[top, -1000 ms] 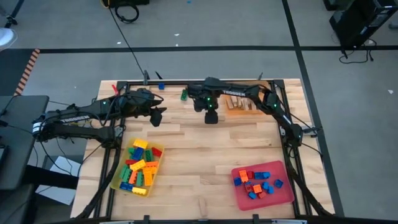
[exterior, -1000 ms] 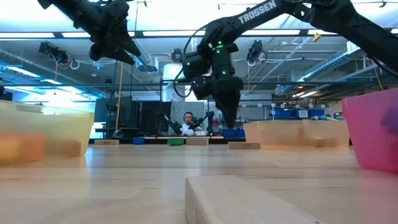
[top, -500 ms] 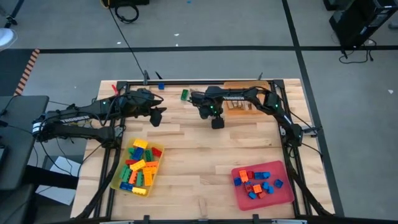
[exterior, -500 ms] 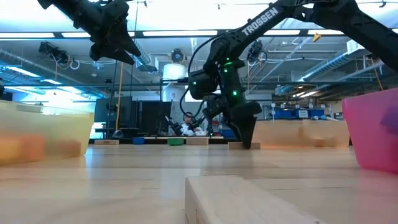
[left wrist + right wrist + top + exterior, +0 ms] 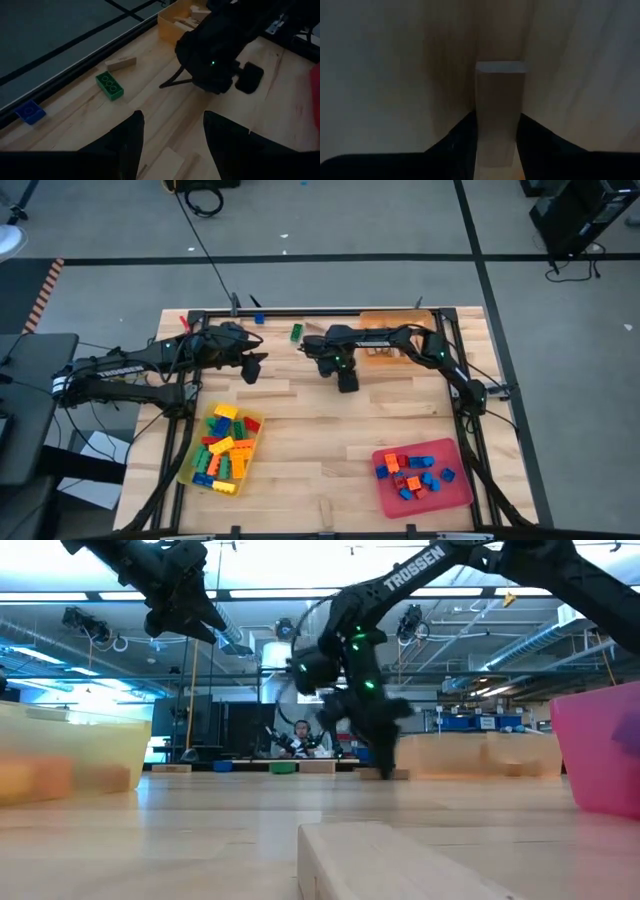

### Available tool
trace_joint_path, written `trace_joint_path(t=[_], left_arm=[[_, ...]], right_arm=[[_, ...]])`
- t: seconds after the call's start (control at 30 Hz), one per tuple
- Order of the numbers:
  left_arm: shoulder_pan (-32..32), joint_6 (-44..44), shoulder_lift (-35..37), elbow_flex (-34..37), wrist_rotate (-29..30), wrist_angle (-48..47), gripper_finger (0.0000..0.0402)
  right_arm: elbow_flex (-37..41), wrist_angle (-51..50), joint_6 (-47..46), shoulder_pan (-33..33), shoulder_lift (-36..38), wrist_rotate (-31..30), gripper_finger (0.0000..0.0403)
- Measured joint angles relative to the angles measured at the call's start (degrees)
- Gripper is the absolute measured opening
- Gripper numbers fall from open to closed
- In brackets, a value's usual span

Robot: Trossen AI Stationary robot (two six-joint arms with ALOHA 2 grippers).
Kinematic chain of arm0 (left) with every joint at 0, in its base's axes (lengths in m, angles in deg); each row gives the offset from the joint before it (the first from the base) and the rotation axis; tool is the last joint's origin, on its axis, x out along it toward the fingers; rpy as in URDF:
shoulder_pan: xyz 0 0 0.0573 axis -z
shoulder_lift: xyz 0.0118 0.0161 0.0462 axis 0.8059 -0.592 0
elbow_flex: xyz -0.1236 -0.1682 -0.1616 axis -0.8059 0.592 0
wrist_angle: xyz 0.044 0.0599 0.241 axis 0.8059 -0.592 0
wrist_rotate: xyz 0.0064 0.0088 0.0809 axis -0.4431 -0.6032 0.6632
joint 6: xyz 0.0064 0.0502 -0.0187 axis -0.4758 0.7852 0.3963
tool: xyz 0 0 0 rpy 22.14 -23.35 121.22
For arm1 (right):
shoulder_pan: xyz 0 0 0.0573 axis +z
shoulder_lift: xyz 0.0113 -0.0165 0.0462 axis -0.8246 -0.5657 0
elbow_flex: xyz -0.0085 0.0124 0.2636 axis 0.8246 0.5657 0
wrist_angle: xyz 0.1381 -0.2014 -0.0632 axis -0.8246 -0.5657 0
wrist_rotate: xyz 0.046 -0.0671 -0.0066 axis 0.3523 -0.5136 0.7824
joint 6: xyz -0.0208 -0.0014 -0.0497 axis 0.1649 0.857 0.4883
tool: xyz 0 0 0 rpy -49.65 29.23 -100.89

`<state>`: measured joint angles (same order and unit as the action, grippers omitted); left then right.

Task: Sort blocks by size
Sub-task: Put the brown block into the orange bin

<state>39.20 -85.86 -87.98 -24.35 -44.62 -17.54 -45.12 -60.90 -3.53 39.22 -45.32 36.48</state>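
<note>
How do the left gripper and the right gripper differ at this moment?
The left gripper is open and empty; the right gripper is closed on a tan wooden block. The left gripper hangs high above the table; the right gripper is down at its surface. Both are dark and two-fingered.

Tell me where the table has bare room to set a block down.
Bare wood lies between the yellow tray and red tray. It is crowded along the far edge: the right tool, green block and orange tray.
</note>
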Motion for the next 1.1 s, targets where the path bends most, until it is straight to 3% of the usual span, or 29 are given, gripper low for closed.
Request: trace_joint_path(t=[0.23,0.57,0.7,0.87,1.1], left_arm=[[0.0,0.0,0.0,0.0,0.0,0.0,0.0214],[0.0,0.0,0.0,0.0,0.1,2.7,0.0214],[0.0,0.0,0.0,0.0,0.1,4.5,0.0214],[0.0,0.0,0.0,0.0,0.1,5.6,0.0214],[0.0,0.0,0.0,0.0,0.1,6.3,0.0214]], right_arm=[[-3.9,6.4,-7.9,0.1,7.4,12.0,0.0117],[-1.2,14.2,-15.0,-5.3,25.8,10.7,0.0117],[6.0,17.1,-18.5,-9.9,33.1,7.3,0.0117],[21.2,23.9,-26.2,-16.4,40.1,5.7,0.0117],[36.9,29.4,-39.7,-22.7,42.1,2.9,0.0117]])
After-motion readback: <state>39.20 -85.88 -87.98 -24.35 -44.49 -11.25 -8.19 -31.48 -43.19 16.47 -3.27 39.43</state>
